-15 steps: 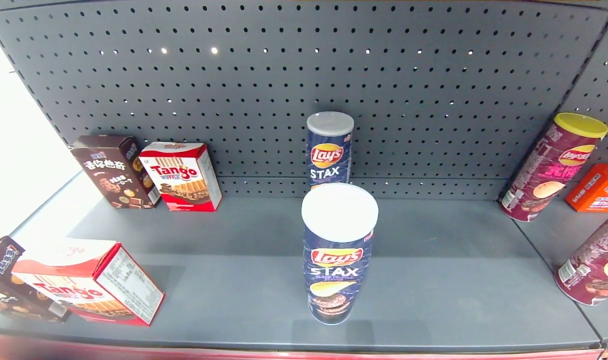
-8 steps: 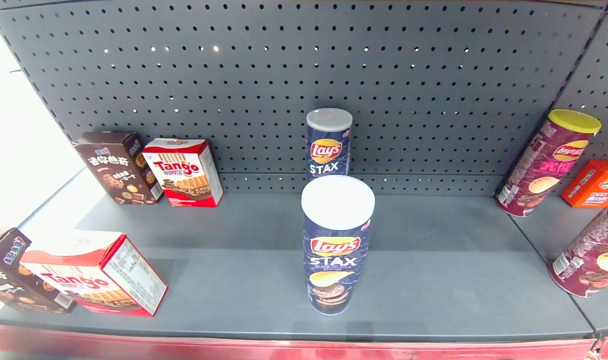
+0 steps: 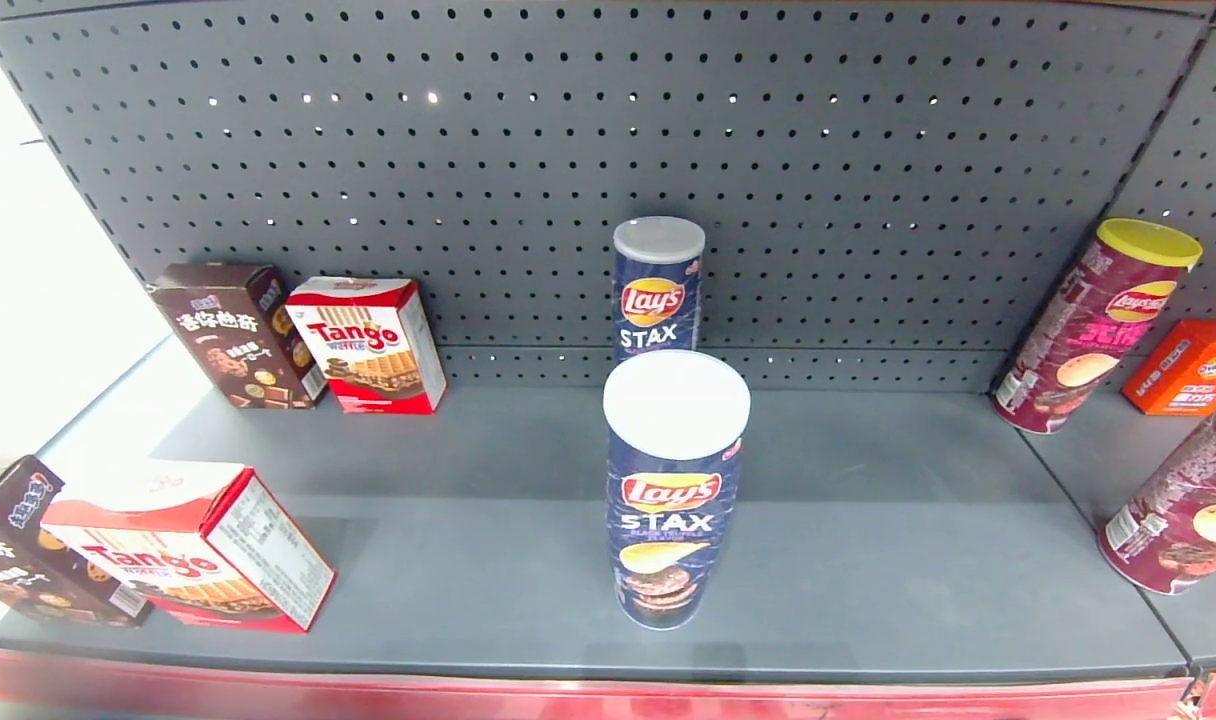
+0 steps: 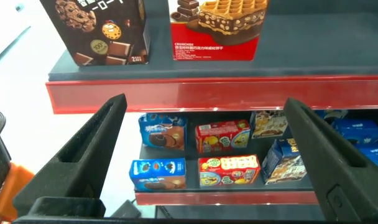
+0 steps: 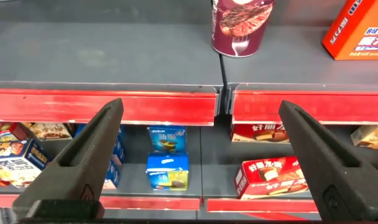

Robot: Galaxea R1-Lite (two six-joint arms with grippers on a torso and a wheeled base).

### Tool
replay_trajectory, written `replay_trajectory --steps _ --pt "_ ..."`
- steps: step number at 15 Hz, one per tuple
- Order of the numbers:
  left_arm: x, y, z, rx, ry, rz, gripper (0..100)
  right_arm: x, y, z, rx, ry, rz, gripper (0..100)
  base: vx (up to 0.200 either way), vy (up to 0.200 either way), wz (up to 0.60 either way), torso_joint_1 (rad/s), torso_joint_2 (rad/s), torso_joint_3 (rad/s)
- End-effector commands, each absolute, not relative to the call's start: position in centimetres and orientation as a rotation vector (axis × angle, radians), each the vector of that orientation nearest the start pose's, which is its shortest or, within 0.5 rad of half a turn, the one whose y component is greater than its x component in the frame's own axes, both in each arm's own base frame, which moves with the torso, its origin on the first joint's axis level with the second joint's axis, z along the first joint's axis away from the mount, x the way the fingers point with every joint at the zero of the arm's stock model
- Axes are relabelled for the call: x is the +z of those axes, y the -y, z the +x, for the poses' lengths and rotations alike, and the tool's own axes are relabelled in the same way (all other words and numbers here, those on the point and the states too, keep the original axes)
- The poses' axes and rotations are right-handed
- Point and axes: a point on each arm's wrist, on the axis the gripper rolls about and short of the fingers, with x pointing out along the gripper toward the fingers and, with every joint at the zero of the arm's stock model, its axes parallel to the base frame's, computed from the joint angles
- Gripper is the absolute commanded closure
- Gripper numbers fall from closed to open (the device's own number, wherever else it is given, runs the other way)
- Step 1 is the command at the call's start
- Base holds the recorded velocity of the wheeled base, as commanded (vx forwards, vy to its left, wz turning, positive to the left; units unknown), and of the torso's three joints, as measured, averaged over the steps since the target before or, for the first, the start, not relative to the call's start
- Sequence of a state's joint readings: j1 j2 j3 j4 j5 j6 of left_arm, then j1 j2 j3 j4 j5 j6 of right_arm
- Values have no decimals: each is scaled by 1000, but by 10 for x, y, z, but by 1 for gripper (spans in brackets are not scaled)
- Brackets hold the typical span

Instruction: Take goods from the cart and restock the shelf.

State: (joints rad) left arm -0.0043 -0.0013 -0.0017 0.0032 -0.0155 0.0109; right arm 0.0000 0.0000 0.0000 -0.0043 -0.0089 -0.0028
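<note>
The grey shelf (image 3: 868, 560) is partly stocked. A front blue can (image 3: 674, 520) stands upright near the middle, with a rear blue can (image 3: 657, 300) straight behind it against the pegboard (image 3: 568, 150). On the left, a wafer box (image 3: 188, 560) and a dark cookie box (image 3: 18, 550) sit side by side at the front edge, and a matching pair of boxes (image 3: 298, 340) stands at the back. On the right are two maroon cans (image 3: 1098, 330) and an orange box (image 3: 1188, 368). The left gripper (image 4: 204, 102) hangs before the shelf's red lip, jaws spread wide and holding nothing. The right gripper (image 5: 201, 104) is likewise released and empty. Small packets (image 4: 226, 137) fill the lower shelves.
</note>
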Motion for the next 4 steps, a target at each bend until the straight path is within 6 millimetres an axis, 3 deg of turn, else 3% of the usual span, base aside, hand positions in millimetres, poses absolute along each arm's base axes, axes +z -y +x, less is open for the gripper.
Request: replay_trajectory --steps 1,4 --pt "76 0 -23 -18 -1 11 0 76 0 -23 -9 5 -3 0 0 0 0 0 0 0" --pt "76 0 -23 -17 -1 11 0 76 0 -23 -9 5 -5 0 0 0 0 0 0 0"
